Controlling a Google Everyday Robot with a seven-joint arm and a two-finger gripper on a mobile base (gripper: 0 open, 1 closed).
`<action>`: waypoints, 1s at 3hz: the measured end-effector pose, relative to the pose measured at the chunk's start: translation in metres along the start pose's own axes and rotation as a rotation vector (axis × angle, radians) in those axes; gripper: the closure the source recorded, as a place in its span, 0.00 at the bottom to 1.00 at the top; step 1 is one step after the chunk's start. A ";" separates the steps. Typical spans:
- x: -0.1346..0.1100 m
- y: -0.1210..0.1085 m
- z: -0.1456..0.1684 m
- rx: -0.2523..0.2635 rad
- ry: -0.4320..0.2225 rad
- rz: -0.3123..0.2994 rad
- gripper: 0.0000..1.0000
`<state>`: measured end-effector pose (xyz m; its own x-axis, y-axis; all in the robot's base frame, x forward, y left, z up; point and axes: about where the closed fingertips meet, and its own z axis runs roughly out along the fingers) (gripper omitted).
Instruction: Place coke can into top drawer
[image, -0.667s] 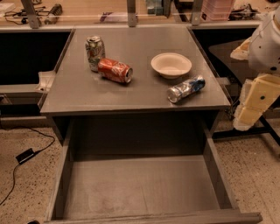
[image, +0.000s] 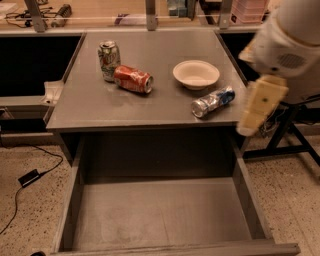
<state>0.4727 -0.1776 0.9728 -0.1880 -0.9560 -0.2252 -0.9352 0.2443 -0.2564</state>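
Observation:
The coke can (image: 133, 79), red-orange with silver ends, lies on its side on the grey cabinet top (image: 150, 107), left of centre. The top drawer (image: 160, 215) is pulled open below the cabinet top; its flat scuffed bottom holds nothing. My gripper (image: 261, 106), a cream-coloured piece hanging from the white arm (image: 290, 50), is at the right edge of the cabinet top, just right of the blue-and-silver can and well to the right of the coke can. It holds nothing that I can see.
A green-and-white can (image: 108, 60) stands upright just left of the coke can, touching or nearly so. A white bowl (image: 196, 74) sits right of centre. A blue-and-silver can (image: 213, 101) lies near the front right edge. Black table legs (image: 287, 130) stand to the right.
The arm and gripper have moved left, from beside the cabinet to its right edge. The cans, bowl and drawer have not moved.

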 end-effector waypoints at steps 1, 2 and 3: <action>-0.082 -0.027 0.031 0.002 -0.039 -0.065 0.00; -0.156 -0.033 0.049 0.022 -0.113 -0.171 0.00; -0.156 -0.033 0.049 0.022 -0.113 -0.171 0.00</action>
<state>0.5474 -0.0287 0.9702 0.0088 -0.9598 -0.2806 -0.9437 0.0848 -0.3198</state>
